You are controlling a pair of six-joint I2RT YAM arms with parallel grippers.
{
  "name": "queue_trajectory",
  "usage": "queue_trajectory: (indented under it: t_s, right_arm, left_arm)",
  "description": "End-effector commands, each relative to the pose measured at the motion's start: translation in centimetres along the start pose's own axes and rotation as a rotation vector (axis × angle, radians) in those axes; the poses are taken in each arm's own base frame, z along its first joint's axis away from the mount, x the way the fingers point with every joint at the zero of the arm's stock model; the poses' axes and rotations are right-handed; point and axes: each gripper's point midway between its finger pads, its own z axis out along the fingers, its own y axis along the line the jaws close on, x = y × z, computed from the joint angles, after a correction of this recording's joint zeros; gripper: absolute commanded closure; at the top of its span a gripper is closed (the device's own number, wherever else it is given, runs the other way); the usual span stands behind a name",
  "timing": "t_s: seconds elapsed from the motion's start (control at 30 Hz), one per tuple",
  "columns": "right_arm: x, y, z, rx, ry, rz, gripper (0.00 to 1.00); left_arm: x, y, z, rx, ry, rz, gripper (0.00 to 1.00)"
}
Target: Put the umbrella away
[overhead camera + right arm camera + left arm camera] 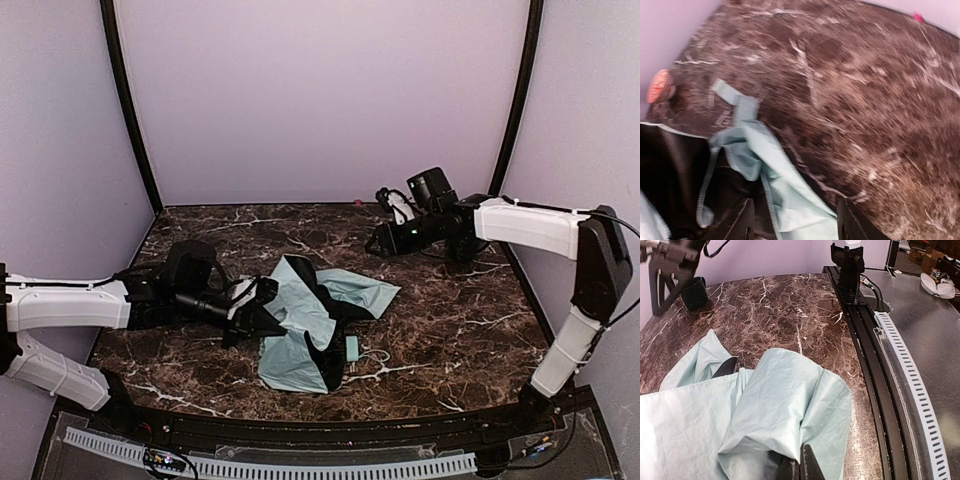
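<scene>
Near edge: a pale slotted cable strip (300,467) runs along the front of the tabletop (460,330); the surface is dark marble-look, white-veined and glossy.

Just beyond, mid-tabletop, the umbrella (300,330) lies slumped and loose, not rolled; its mint fabric is thin, matte and creased; black lining shows in the folds; the small mint handle (352,347) sits at its near-right side.

Left end effector (801,461) comes in low from the left; fingers are pressed together, with a raised fold of canopy at the tips; I judge this a pinch on the cloth, probably to gather slack for folding; the bite itself is hidden under the fold.

Farther back, right end effector (797,222) hangs above the umbrella's far edge; fingers are apart and hold nothing, cloth lying below them; view blurred; probably moving in to grasp the cloth.

Farthest, a dark mug (694,292) stands near the back, well apart from the umbrella.
</scene>
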Motion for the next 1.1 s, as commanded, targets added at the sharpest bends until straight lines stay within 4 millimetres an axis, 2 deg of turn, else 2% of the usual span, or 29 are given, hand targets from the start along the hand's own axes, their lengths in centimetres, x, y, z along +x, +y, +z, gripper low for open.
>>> queue_trajectory:
  t_s: [0.0,0.03,0.13,0.2,0.27,0.3,0.33,0.37,0.47,0.53,0.57,0.63,0.7,0.77,0.8,0.9,1.0,1.07]
  right_arm:
    - [7.0,-5.2,3.7,0.068,0.313,0.004,0.37]
    - [7.7,-4.9,4.2,0.029,0.361,0.001,0.31]
    - [9.1,-4.6,5.1,-0.017,0.442,-0.011,0.28]
    - [9.5,-4.7,5.3,-0.033,0.452,-0.015,0.28]
    - [9.7,-4.2,5.5,-0.070,0.449,-0.009,0.28]
    - [9.9,-3.8,5.6,-0.092,0.454,-0.005,0.30]
    - [10.1,-3.6,5.7,-0.109,0.461,-0.003,0.32]
    - [10.2,-3.4,5.7,-0.125,0.467,0.003,0.35]
    - [10.4,-2.0,5.4,-0.206,0.471,0.024,0.49]
    - [10.2,-0.9,5.0,-0.264,0.467,0.039,0.67]
    - [10.0,-0.4,4.8,-0.293,0.459,0.042,0.78]
    - [9.2,0.8,4.3,-0.347,0.438,0.047,0.94]
    - [7.8,2.0,3.6,-0.397,0.395,0.046,1.00]
    - [6.1,3.2,2.9,-0.428,0.351,0.051,1.00]
    - [5.3,4.0,2.6,-0.450,0.326,0.050,1.00]
    - [3.1,7.2,1.5,-0.554,0.262,0.061,1.00]
    - [1.9,10.4,1.1,-0.626,0.234,0.054,1.00]
    - [1.1,12.2,0.9,-0.658,0.214,0.052,1.00]
  left_arm:
    - [-1.0,-1.2,-0.5,0.046,-0.035,0.059,1.00]
    - [-1.0,-1.4,-0.5,0.053,-0.029,0.063,0.98]
    - [-1.9,-2.2,-1.0,0.107,-0.014,0.049,0.62]
    - [-4.8,-3.5,-2.5,0.177,-0.066,0.055,0.39]
    - [-8.5,-4.7,-4.5,0.212,-0.168,0.099,0.26]
    - [-9.9,-4.4,-5.2,0.176,-0.221,0.104,0.20]
    - [-10.6,-3.4,-5.4,0.102,-0.257,0.101,0.13]
    - [-10.9,-1.5,-5.5,-0.007,-0.274,0.089,0.07]
    - [-7.2,3.2,-4.0,-0.173,-0.126,-0.056,0.01]
    - [-4.0,4.7,-2.4,-0.203,0.007,-0.100,0.01]
    - [-2.8,5.3,-1.8,-0.217,0.051,-0.105,0.01]
    - [-1.3,5.8,-0.9,-0.218,0.089,-0.086,0.01]
    - [-1.0,5.2,0.1,-0.164,0.078,-0.063,0.01]
    - [-1.5,4.2,0.9,-0.081,0.039,-0.062,0.04]
    - [-1.8,3.6,1.3,-0.046,0.020,-0.062,0.11]
    - [-2.3,1.7,2.3,0.031,-0.011,-0.030,0.45]
    - [-3.1,-0.8,3.2,0.102,-0.036,0.050,0.80]
    - [-3.5,-2.0,3.6,0.140,-0.042,0.076,0.93]
